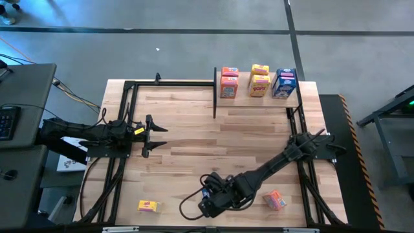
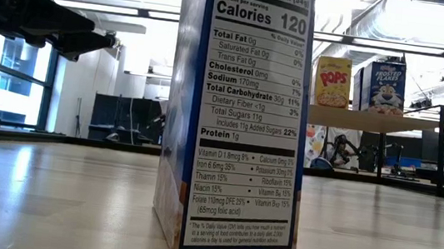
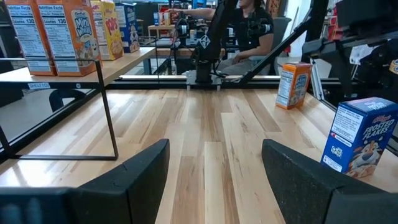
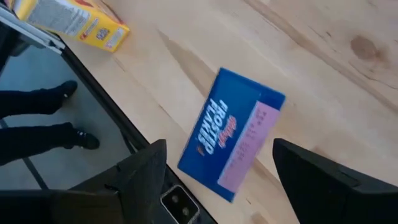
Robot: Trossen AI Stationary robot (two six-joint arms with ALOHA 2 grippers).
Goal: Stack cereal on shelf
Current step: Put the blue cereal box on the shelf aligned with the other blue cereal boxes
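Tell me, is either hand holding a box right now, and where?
Neither. The right hand is open above the upright blue cereal box, fingers either side without gripping it. The left hand is open and empty.

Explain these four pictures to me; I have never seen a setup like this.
Two dark robot arms work at a light wooden plank table. One picture looks straight down, one looks level across the tabletop, and two come from cameras on the arms' wrists. The left gripper waits open and empty over the table's left side. The right gripper, near the front edge, stands open above an upright blue cardboard cereal box, holding nothing. A yellow box and an orange box also stand near the front. More boxes already stand on the small raised wooden shelf at the back.
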